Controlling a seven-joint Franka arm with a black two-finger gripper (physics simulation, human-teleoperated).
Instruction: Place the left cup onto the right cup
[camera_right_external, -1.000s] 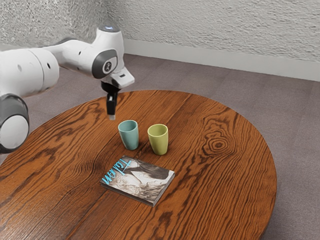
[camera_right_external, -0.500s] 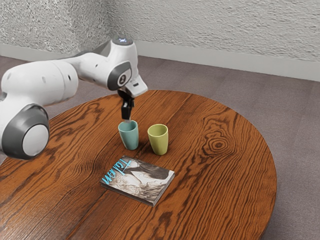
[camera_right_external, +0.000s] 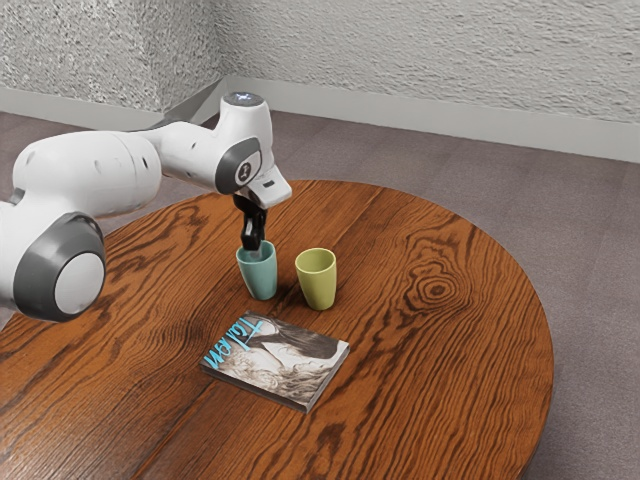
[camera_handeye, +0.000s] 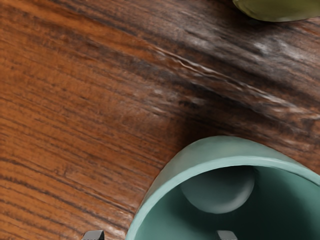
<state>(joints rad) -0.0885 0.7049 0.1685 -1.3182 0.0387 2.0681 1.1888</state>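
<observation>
Wood-grained round table. Nearest lies a magazine. Behind it the teal cup stands upright on the table, just beside the green cup and on the exterior view's left of it, not touching. The black gripper hangs at the teal cup's rim, its fingers parted, one outside the cup's wall and one inside, gripping nothing.

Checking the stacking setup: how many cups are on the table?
2. The teal cup stands upright beyond the magazine; the yellow-green cup stands beside it, apart, toward the exterior view's right. Nothing looks able to hide another.
</observation>
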